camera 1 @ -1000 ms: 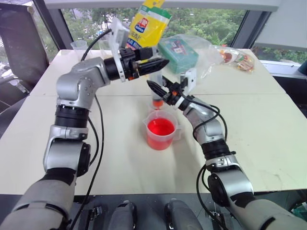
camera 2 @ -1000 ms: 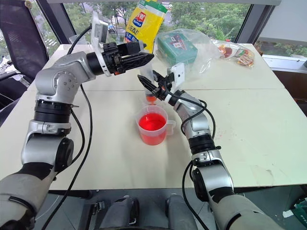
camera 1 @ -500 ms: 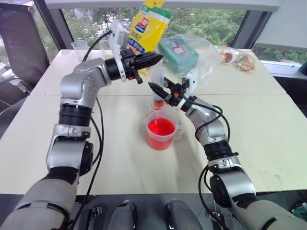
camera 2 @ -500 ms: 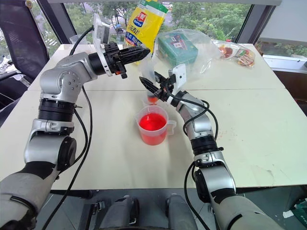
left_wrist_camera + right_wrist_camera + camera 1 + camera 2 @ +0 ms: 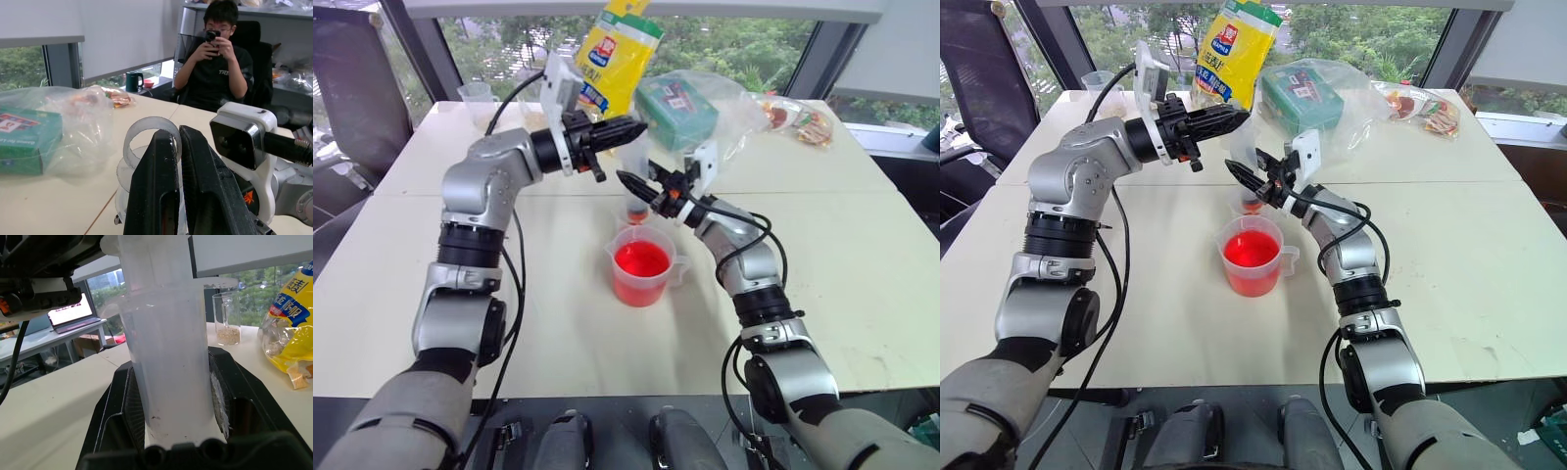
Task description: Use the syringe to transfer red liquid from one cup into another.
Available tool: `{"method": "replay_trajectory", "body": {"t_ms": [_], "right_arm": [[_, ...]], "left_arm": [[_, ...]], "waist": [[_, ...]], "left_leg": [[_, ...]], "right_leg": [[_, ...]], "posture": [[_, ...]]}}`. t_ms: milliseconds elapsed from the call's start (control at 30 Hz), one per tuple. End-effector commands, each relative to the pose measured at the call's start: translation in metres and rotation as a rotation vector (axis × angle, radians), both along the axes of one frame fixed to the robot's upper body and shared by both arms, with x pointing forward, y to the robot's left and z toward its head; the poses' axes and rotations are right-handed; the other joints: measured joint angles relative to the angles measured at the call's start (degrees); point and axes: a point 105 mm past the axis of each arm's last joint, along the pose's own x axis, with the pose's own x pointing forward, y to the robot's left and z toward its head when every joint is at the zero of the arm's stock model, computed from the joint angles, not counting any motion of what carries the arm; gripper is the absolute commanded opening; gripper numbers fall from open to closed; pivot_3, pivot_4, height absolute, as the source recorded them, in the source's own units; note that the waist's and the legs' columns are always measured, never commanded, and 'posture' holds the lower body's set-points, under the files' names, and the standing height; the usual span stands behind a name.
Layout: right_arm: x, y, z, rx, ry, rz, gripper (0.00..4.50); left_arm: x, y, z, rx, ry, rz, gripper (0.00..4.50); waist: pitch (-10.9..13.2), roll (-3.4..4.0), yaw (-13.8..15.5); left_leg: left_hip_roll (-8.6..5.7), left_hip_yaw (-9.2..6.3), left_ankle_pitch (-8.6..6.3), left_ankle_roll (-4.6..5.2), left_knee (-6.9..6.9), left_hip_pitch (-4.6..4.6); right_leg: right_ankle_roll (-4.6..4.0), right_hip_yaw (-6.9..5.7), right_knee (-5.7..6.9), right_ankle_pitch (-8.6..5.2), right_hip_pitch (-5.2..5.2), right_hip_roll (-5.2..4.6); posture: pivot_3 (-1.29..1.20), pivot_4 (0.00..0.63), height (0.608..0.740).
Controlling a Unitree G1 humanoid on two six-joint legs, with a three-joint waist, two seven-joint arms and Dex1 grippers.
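Right gripper (image 5: 628,182), centre of the head views, is clamped on the barrel of the syringe (image 5: 166,362). The right wrist view shows the clear tube upright between the 2 black fingers (image 5: 123,406), pads pressed to either side. The syringe's lower end, reddish, shows in the head view just above and behind the measuring cup, and the tube runs up from there to the left gripper.

Left gripper (image 5: 639,124), upper centre of the head views, points toward frame right, fingers drawn together. In the left wrist view the 2 fingers (image 5: 155,186) are nearly touching, pinched on the ring-shaped plunger top (image 5: 146,133) of the syringe. The white camera housing of the right wrist (image 5: 243,132) sits at the right of that view.

Measuring cup (image 5: 641,265) stands on the white table (image 5: 862,245), centre of frame, just below the 2 grippers, part filled with red liquid (image 5: 641,259). Handle faces frame right.

The slim clear cup is behind the syringe and gripper; I cannot tell it apart from them here.

Back of table: yellow bag (image 5: 617,54) upper centre, green box in a clear bag (image 5: 680,103) to its right, snack packets (image 5: 798,119) upper right, clear cup (image 5: 475,95) upper left. A person (image 5: 217,63) sits beyond the table in the left wrist view.
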Motion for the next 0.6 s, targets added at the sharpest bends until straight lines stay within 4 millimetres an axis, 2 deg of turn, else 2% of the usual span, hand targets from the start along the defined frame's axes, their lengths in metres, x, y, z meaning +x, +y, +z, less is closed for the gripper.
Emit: {"method": "replay_trajectory", "body": {"t_ms": [33, 400, 600], "right_arm": [[-0.015, 0.003, 0.063, 0.087, -0.19, 0.034, 1.44], [-0.023, 0.003, 0.078, 0.098, -0.211, 0.058, 1.44], [-0.022, 0.003, 0.074, 0.087, -0.195, 0.06, 1.44]], "left_arm": [[-0.008, -0.015, -0.022, 0.059, 0.056, -0.072, 0.07], [-0.01, -0.017, -0.033, 0.064, 0.084, -0.081, 0.07], [-0.009, -0.015, -0.031, 0.056, 0.084, -0.072, 0.07]], "waist": [[0.0, 0.0, -0.01], [0.0, 0.0, 0.0], [0.0, 0.0, 0.02]], "left_leg": [[0.0, 0.0, 0.0, 0.0, 0.0, 0.0], [0.0, 0.0, -0.03, 0.05, 0.01, 0.0], [0.0, 0.0, -0.04, 0.06, 0.0, 0.0]], "right_leg": [[0.0, 0.0, 0.0, 0.0, 0.0, 0.0], [0.0, 0.0, 0.0, 0.0, 0.0, 0.0], [0.0, 0.0, 0.0, 0.0, 0.0, 0.0]], "posture": [[0.0, 0.15, 0.74], [0.0, 0.15, 0.74], [0.0, 0.15, 0.74]]}}
